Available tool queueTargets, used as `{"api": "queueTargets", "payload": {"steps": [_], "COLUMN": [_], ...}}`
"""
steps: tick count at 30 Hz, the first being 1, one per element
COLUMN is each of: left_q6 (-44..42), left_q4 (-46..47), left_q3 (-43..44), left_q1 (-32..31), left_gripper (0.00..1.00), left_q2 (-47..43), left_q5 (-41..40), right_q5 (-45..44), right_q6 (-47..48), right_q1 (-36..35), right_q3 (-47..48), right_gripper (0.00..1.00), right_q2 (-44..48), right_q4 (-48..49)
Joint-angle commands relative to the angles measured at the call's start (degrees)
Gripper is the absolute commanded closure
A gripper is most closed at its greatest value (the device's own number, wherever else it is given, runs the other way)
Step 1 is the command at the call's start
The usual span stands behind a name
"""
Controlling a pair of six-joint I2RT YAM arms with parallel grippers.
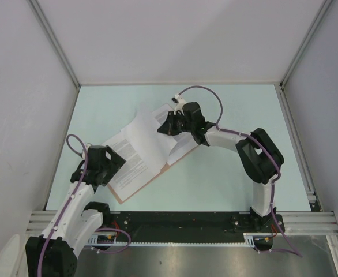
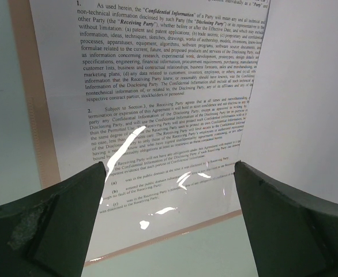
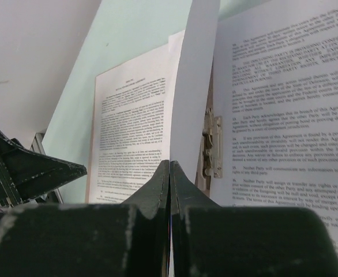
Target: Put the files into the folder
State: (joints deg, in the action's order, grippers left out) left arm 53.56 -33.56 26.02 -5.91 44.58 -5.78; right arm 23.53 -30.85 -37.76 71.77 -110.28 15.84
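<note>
– Right pincer [image 3: 170, 166]: what do you make of it from where you stand?

– Clenched tight, both fingers pressed flat together, with a lifted sheet [image 3: 195, 81] nipped between them. The paper rises straight out of the tips, edge-on, and the side I can see is blank.

– And the rest of the files [image 1: 135, 164]?

– Just past the tips, on either side of that sheet. Left of the right pincer, as its own camera looks, a left-hand page [image 3: 131, 115] full of small print lies flat. On the other side a right-hand page [image 3: 284, 115], also printed, sits closer and fills that whole side. Between the two, right behind the held paper, a metal clip [image 3: 213, 144] shows.

– What about the left pincer [image 2: 170, 168]?

– Released, jaws spread as wide as they go, nothing between them. It hangs over the left-hand page, near that page's lower end. I can't tell whether the tips touch the paper. Bright patches of glare lie on the page between the fingers.

– So where's the folder [image 2: 45, 127]?

– Underneath the papers. A salmon-brown strip of it runs along the page's edge, out beyond the left pincer's left finger. Another band crosses nearer in, below the tips. Farther out on that side there's only the pale green table [image 2: 7, 115].
</note>
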Motion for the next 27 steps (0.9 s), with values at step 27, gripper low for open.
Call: {"api": "queueTargets", "payload": {"steps": [27], "left_q6": [0.76], "left_q4": [3.24], "left_q3": [-1.59], "left_q1": [1.25], "left_gripper": [0.01], "left_q2": [-0.72], "left_q5": [-7.14], "right_q5": [6.44], "right_q6": [-9.41], "right_q1": [-4.34], "right_q3": [-5.32], "right_gripper": [1.00], "right_q2": [-11.10], "right_q4": [26.10]}}
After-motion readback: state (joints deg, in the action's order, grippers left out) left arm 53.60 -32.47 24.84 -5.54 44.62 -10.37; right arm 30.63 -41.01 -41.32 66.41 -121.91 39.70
